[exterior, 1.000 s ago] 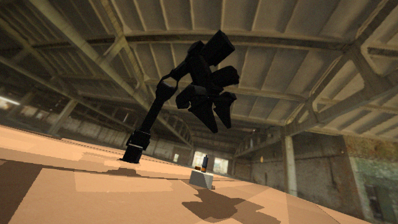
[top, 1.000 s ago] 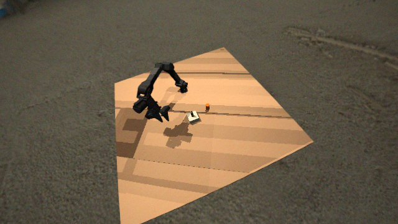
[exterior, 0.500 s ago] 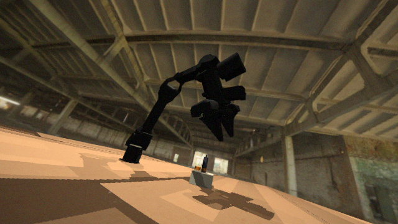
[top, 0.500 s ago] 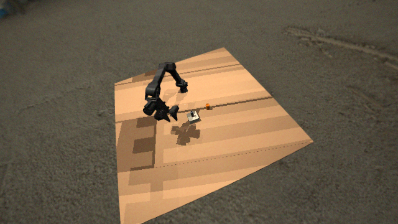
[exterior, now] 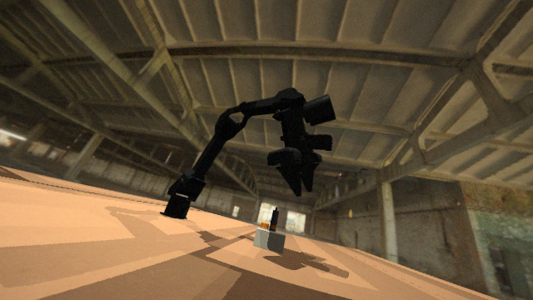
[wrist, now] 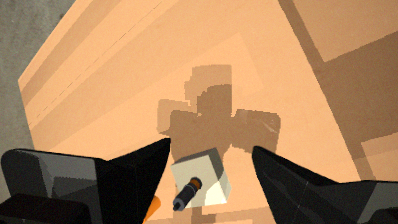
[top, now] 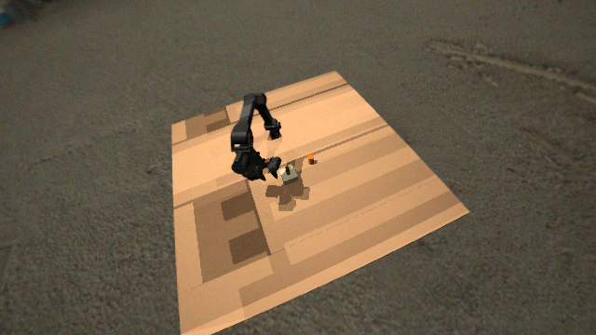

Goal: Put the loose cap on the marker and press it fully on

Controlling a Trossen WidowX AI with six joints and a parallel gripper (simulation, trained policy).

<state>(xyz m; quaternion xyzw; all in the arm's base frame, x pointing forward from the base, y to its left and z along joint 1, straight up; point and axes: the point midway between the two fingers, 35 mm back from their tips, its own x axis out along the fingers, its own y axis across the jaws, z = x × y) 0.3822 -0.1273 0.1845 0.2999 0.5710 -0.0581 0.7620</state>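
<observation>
Gripper (top: 270, 177) (exterior: 303, 194) (wrist: 211, 147): parted well, grasping nothing
Marker (top: 288, 170) (exterior: 274, 219) (wrist: 187, 195): upright in holder block (top: 289, 176) (exterior: 269, 241) (wrist: 202, 170), below gripper
Cap (top: 310, 159) (exterior: 265, 225) (wrist: 152, 208): on bench (top: 354, 186) (exterior: 125, 250) (wrist: 280, 65), outside gripper

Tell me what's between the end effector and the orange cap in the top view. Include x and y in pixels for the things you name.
In the top view, the pale holder block (top: 291, 180) (exterior: 268, 241) (wrist: 202, 167) with the upright marker (top: 288, 170) (exterior: 274, 219) (wrist: 187, 195) lies there.

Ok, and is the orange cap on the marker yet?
No, in the top view the orange cap stands on the table, apart from the marker in its holder block.
</observation>
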